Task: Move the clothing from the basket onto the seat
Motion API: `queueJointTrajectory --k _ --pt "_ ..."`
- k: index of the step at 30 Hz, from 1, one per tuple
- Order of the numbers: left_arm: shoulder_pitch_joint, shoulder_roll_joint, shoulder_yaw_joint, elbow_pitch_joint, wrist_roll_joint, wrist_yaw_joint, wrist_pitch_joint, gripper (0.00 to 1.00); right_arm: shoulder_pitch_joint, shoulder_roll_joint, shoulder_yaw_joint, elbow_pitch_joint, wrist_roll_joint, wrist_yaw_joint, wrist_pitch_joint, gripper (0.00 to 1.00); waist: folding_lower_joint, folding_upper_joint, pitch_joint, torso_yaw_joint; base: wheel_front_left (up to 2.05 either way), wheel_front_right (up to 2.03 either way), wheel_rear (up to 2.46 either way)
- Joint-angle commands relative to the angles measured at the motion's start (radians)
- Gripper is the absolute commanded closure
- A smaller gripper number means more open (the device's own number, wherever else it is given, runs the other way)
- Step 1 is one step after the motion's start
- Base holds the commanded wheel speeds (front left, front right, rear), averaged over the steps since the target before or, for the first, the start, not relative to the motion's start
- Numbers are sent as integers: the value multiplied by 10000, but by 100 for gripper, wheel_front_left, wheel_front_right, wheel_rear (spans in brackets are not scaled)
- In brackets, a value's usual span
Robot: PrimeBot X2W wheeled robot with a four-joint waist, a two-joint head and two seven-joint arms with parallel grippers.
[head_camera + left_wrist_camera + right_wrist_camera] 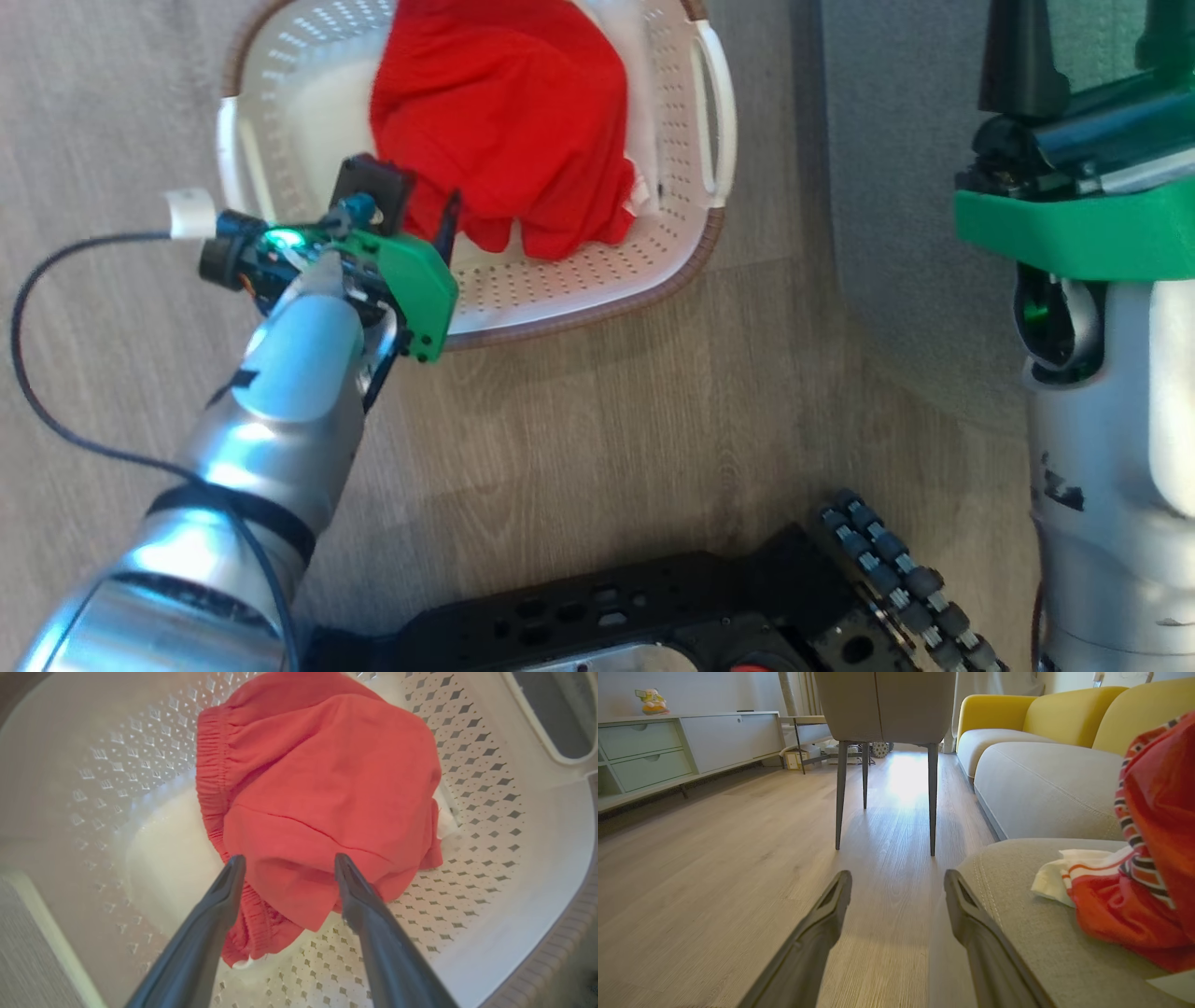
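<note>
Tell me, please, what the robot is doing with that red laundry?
The robot is shifting red sportswear from a white laundry basket to a grey sofa seat. The striped jersey already lies on the seat. The red shorts are in the basket, and the left gripper hangs open right over them. The right gripper is open and empty beside the seat's edge.

Open left gripper (pixel 288 865) over red shorts (pixel 322 793) in basket (pixel 490 896)
</note>
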State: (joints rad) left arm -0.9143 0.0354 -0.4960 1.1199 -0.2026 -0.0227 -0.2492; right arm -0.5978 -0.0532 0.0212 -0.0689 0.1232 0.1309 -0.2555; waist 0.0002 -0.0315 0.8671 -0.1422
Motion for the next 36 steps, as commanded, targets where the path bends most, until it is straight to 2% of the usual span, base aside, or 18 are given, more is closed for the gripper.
queueJointTrajectory --k 1,15,28,29,30,31,32,36 --pt "-60 149 37 177 -5 95 -126 0 59 30 326 -516 87 -2 -62 0 -2 0 125 -177 0 0 0" --pt "-880 149 -305 1281 -385 103 240 0 153 30 817 -954 144 -2 -62 0 -2 0 291 -575 0 0 0" --pt "-1135 237 -626 1620 -543 539 1024 0 57 30 1007 -1120 273 -2 -63 0 -2 0 486 -1061 0 0 0" --pt "-1148 258 -630 1630 -556 557 1028 23 54 30 1005 -1129 286 -2 -63 0 -2 0 497 -1084 0 0 0" --pt "-1158 277 -638 1639 -565 570 1032 58 53 30 1003 -1133 300 -2 -63 0 -2 0 507 -1106 0 0 0" --pt "-1165 295 -645 1646 -577 576 1034 84 55 30 1002 -1136 317 -2 -63 0 -2 0 514 -1127 0 0 0" --pt "-1169 317 -652 1653 -589 578 1037 100 58 30 1002 -1137 333 -2 -63 0 -2 0 520 -1149 0 0 0" --pt "-1179 367 -737 1675 -611 564 941 100 88 30 923 -1125 372 -2 -63 0 -2 0 480 -1132 0 0 0"
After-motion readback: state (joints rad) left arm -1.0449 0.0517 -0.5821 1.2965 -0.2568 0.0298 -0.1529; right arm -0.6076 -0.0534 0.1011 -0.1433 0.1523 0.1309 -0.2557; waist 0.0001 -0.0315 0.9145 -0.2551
